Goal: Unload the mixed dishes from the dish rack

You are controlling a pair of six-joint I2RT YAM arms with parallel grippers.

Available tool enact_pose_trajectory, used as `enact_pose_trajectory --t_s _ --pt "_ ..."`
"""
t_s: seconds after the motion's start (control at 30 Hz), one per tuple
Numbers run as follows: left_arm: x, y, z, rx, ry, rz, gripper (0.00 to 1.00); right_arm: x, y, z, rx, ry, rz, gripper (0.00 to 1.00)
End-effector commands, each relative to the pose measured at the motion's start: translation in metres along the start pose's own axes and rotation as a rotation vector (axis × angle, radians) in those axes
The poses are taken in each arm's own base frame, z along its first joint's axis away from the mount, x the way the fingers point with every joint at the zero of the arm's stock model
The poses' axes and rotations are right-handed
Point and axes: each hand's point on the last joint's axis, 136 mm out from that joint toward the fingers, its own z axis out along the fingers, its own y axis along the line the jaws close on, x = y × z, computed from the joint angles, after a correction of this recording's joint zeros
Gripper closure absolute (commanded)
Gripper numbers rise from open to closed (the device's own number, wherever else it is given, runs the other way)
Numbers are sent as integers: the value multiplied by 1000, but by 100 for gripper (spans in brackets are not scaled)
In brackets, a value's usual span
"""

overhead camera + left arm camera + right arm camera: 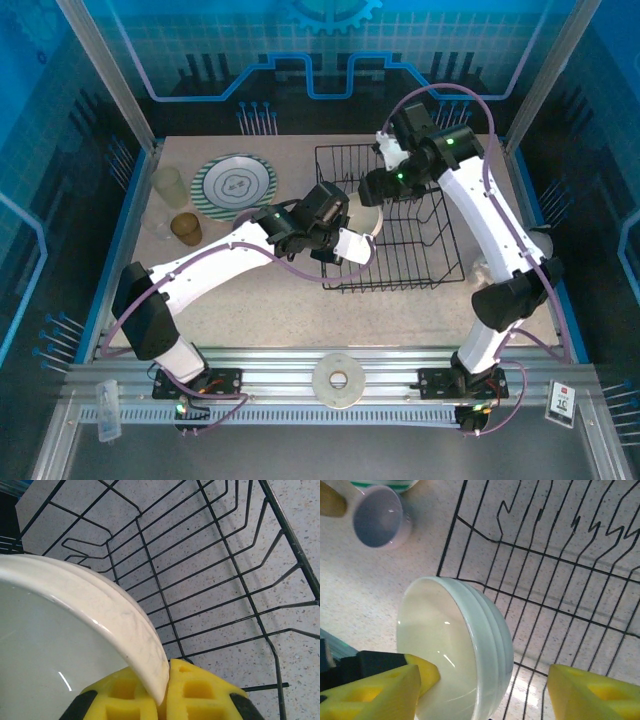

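The step in hand is passing the cream bowl [60, 645] from the left gripper to the right above the dish rack [440, 245]. The left gripper [167, 682] has its fingers closed on the bowl's rim, one pad inside and one outside, and holds the bowl on its side at the rack's left wall. The right gripper [485, 672] hangs over the rack with its fingers spread wide, the bowl lying between them; whether either pad touches it I cannot tell.

The next move, as I judge it, calls for the left arm to hold the bowl steady and let go once the right gripper has it. The right fingers should close on the bowl first. The rim pinch is narrow, so the bowl could swing or slip.

Near the counter's left edge stand the pale translucent tumbler [170, 185], the lavender cup [377, 522] and the small brown cup [186, 228]. All are upright, and the two cups are plainly empty. Just beside them lies the green-and-white striped plate [235, 183], bare. The bowl holds nothing. Apart from the bowl, the rack shows no other dish among its wires.
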Motion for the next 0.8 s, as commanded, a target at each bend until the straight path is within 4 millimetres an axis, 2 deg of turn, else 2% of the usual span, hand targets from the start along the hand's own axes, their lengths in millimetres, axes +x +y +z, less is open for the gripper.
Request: enact_pose_trajectory --t_s 0.0,0.47,0.63,0.77 --pt "-11 18 -4 -75 -30 42 100 13 -4 -4 81 50 -50 34" --pt "-13 21 -1 -88 -28 55 100 24 -16 17 215 147 -65 53" --pt "-11 20 -1 -88 -15 61 100 22 -19 19 257 149 -68 65" --pt "-11 20 0 -92 -15 56 100 23 -19 21 283 172 -86 71"
